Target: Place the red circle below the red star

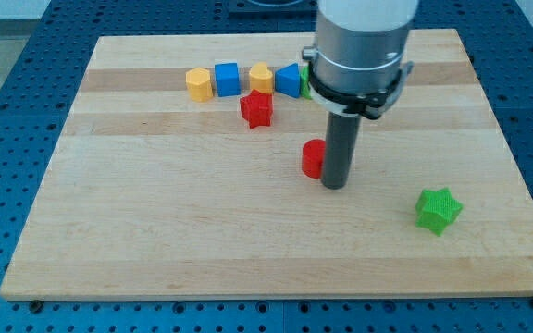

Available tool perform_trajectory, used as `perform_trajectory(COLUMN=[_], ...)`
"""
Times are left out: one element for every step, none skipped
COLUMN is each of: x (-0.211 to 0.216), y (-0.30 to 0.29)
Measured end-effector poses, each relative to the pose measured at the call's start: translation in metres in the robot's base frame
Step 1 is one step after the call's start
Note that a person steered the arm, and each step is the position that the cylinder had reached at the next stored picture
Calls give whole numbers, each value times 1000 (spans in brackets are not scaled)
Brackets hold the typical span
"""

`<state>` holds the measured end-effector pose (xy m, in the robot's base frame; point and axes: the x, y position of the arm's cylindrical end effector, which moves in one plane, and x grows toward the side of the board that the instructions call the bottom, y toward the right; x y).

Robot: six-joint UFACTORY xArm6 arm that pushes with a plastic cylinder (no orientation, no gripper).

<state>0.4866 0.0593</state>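
The surface (155, 231) is a pale wooden board with lengthwise grain bands, lying on a blue perforated base (7, 111) that shows on all sides; a strip of grey floor or wall sits at the view's top left. The arm's grey cylindrical body (359, 46) comes down from the top edge, cut off by the frame, and ends in a dark rod. My tip (334, 186) rests on the surface near its middle, touching or just beside the right side of the red circle (313, 159), whose right part the rod hides. The end effector is this plain rod, with nothing to spread or pinch. The red star (257, 109) lies up and to the left of the circle, well apart from it. Along the far edge runs a row: a yellow block (198, 83), a blue block (227, 79), a second yellow one (261, 76), a blue triangle-like block (289, 80), and a green block (304, 81) mostly hidden behind the arm, its shape unclear. A green star (438, 210) sits alone near the right near corner.
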Motion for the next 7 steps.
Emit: perform_trajectory(x=[-18, -47, -45, -34, -70, -106, -103], y=[-19, -31, -23, 13, 6, -9, -16])
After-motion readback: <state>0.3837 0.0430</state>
